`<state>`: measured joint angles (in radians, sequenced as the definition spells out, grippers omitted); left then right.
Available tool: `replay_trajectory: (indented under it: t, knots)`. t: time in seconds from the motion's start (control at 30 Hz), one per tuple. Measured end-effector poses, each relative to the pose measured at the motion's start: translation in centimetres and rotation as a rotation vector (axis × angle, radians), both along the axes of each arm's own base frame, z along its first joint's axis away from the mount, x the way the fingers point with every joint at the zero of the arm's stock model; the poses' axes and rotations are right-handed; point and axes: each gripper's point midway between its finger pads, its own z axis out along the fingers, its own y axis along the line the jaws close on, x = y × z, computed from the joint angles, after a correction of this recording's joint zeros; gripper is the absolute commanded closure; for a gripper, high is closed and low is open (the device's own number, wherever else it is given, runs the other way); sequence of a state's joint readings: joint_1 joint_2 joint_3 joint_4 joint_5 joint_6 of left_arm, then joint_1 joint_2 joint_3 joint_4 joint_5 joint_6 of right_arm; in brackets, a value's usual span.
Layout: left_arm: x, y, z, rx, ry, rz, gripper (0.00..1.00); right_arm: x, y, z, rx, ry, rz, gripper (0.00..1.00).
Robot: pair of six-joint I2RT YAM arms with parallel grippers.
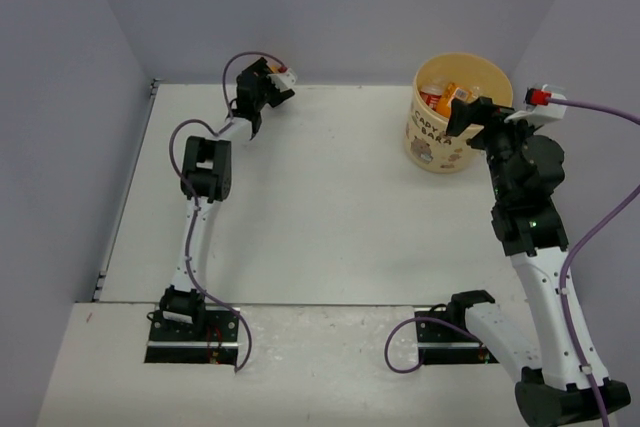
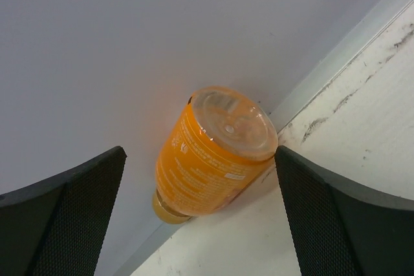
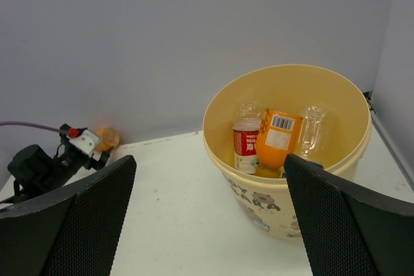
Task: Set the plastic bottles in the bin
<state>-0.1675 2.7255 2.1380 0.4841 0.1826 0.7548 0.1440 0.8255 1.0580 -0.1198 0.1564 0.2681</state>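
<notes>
A stubby orange bottle lies on the table with its cap end against the back wall. My left gripper is open, one finger on each side of the bottle and neither touching it. It is at the back left in the top view. The right wrist view shows that bottle beside the left gripper. The pale-yellow bin stands at the back right. It holds a red-labelled clear bottle, an orange bottle and a clear bottle. My right gripper is open and empty, above the table just in front of the bin.
Grey walls close the table at the back and both sides. A metal strip runs along the foot of the back wall. White tabletop lies between the two arms. Purple cables hang from both wrists.
</notes>
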Motion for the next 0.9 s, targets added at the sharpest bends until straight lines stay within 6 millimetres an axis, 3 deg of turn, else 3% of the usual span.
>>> replay_trajectory:
  t: [0.17,0.33,0.53,0.67,0.73,0.9]
  knots:
    - [0.3,0.1,-1.5,-0.013,-0.041,0.022,0.01,-0.4,-0.2,-0.4,0.007,0.018,-0.009,0.01]
    - [0.8,1.4,-1.5,-0.044,-0.070,0.070,0.18,-0.6,-0.1,-1.3,0.032,0.055,-0.006,0.01]
    - [1.5,3.5,-1.7,-0.108,-0.073,0.108,0.30,-0.8,0.1,-2.1,0.062,0.092,-0.003,0.01]
    - [1.9,3.9,-1.0,-0.156,-0.082,0.111,0.40,-1.1,0.1,-2.4,0.071,0.109,-0.003,0.01]
    - [2.0,3.9,-0.8,-0.179,-0.082,0.111,0.51,-1.3,0.1,-2.3,0.073,0.116,-0.003,0.01]
    - [2.1,3.8,-0.5,-0.210,-0.083,0.112,0.60,-2.0,-0.1,-1.7,0.080,0.104,-0.004,0.01]
